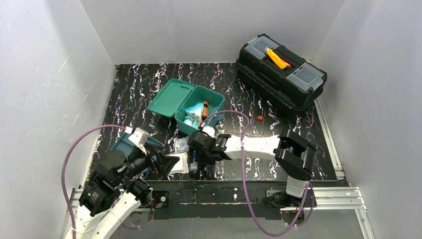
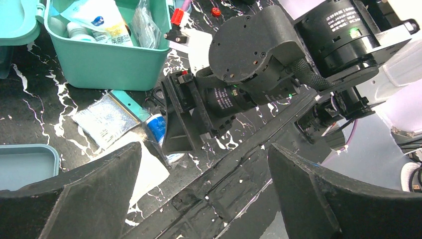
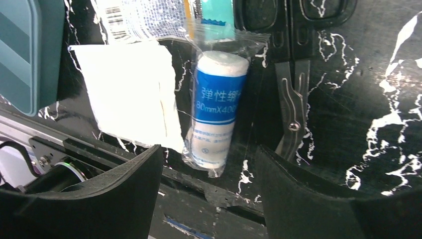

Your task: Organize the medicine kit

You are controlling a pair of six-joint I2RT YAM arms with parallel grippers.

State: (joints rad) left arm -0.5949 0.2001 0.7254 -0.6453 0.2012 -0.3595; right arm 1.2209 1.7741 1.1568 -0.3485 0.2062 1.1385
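Note:
The teal medicine kit box point(image 1: 205, 96) stands open, lid point(image 1: 170, 98) laid back, with bottles and packets inside; it also shows in the left wrist view point(image 2: 107, 64). A wrapped white bandage roll with a blue label point(image 3: 216, 109) lies on the table by a white gauze pad point(image 3: 129, 99). My right gripper point(image 3: 208, 147) is open, its jaws either side of the roll's near end, not touching it. My left gripper point(image 2: 205, 145) is open and empty near the table's front edge, just left of the right gripper point(image 1: 195, 158). The roll point(image 2: 159, 129) shows there too.
A silver packet point(image 2: 104, 119) lies beside the kit. Scissors point(image 3: 293, 109) lie right of the roll. A blue-grey tray point(image 1: 124, 144) sits at front left. A black toolbox with orange handle point(image 1: 281, 72) stands at back right. A small orange cap point(image 1: 259, 118) lies mid-table.

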